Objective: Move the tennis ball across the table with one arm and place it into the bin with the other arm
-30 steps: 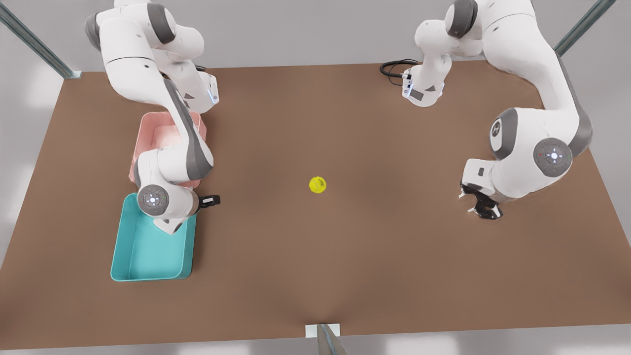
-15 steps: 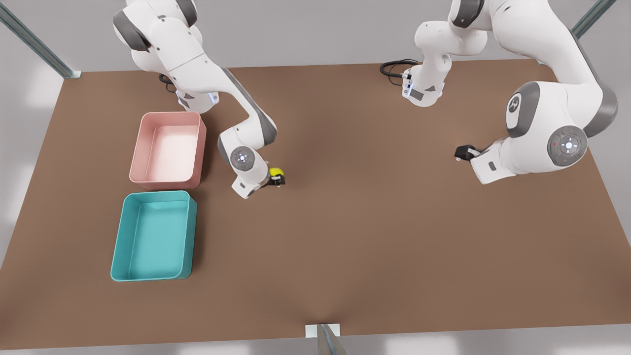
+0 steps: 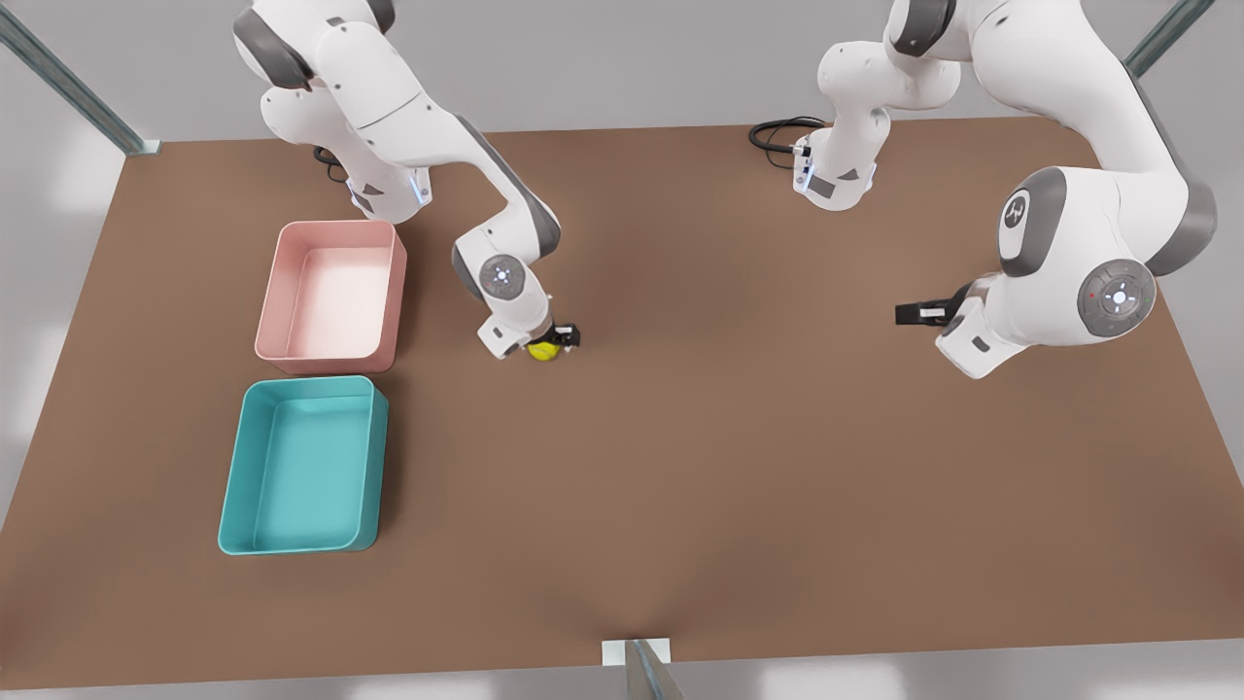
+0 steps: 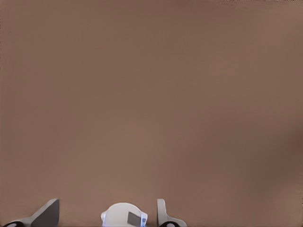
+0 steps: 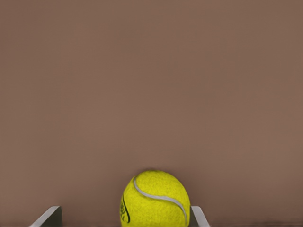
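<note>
Ball: small fuzzy yellow-green tennis ball (image 5: 155,198) sits between my right gripper's (image 3: 556,342) spread fingers, not squeezed.
Bin: teal plastic tub (image 3: 236,476) lies near, toward the front view's left.
Left gripper (image 3: 914,313): waits far off, fingers apart, empty.

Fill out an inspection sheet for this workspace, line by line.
Surface: brown table, flat, bare in the middle.
Job's things: tennis ball between the right gripper's fingers; teal bin with nothing inside.
Clutter: pink tub beside the bin.
Grippers: right gripper at the ball, whether closed on it unclear; left gripper waits at the front view's right, fingers apart.
Cables: black cable at the far edge.
Surroundings: grey wall, metal frame posts.
</note>
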### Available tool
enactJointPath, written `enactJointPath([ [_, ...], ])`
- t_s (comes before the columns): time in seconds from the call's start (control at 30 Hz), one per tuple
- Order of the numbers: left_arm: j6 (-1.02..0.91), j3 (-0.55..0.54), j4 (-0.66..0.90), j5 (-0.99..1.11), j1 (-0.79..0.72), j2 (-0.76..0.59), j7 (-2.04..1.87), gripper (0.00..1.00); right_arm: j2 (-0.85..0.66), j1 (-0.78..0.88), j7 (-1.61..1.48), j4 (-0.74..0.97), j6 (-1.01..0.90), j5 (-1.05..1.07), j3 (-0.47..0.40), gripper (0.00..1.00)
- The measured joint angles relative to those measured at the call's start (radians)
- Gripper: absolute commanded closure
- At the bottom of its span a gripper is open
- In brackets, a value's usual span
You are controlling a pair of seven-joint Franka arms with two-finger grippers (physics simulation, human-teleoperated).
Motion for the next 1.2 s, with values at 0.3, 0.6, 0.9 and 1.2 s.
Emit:
enactJointPath([
  [0.3,-0.005,0.0,-0.004,0.0,0.0,0.0,-0.104,0.0,0.05,0.014,0.066,-0.009,0.032,-0.004,-0.001,0.0],
  [0.6,-0.011,0.0,-0.006,0.0,0.001,0.007,-0.167,0.0,0.094,0.014,0.106,-0.02,0.051,-0.011,-0.003,0.0],
  [0.9,-0.015,0.0,-0.006,-0.011,0.006,0.014,-0.206,0.0,0.11,0.019,0.128,-0.018,0.066,-0.011,-0.003,0.3],
  [1.2,-0.018,0.0,-0.006,-0.012,0.005,0.014,-0.23,0.0,-0.058,-0.152,0.094,0.035,0.01,-0.103,-0.025,0.3],
])
